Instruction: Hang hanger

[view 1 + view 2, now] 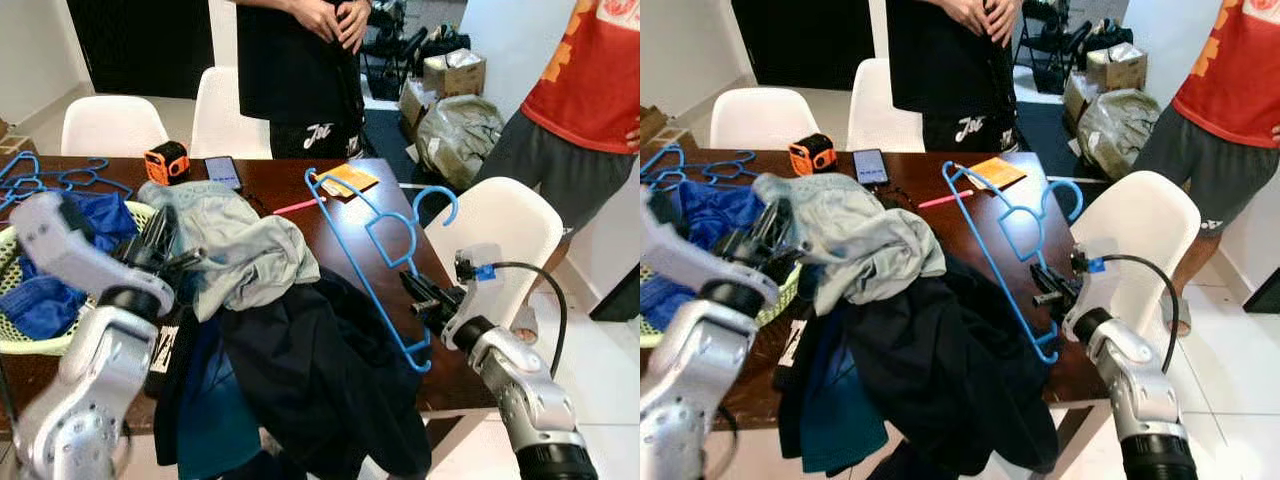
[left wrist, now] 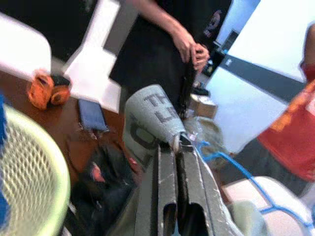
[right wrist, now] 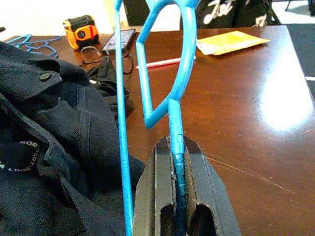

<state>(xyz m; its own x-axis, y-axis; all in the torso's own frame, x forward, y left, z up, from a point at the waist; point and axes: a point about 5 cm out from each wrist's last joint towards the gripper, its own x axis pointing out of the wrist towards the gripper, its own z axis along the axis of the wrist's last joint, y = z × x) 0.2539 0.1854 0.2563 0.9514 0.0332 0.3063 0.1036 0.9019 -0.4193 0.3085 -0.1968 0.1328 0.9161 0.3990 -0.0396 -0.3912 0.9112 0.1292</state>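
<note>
Up over the right end of the dark wooden bench [image 1: 290, 185], the right gripper [image 1: 420, 292] pinches the blue hanger [image 1: 372, 262] by a bar of its frame, the fingers [image 3: 160, 196] pressed tight on the plastic. That hanger is lifted and tilted, its hook [image 1: 437, 203] curling toward a white chair [image 1: 510, 235], its long edge running back toward a yellow paper [image 1: 350, 179]. Below it a dark navy garment [image 1: 320, 370] spills off the bench edge, with a grey garment [image 1: 235, 245] heaped beside it. On the left, the left gripper [image 1: 160, 245] clamps a fold of that grey cloth [image 2: 147, 118], next to a green mesh basket [image 1: 20, 340] holding blue clothes. More blue hangers [image 1: 45, 178], an orange tape measure [image 1: 166, 162] and a phone [image 1: 222, 171] lie at the far side. Two people stand beyond.
</note>
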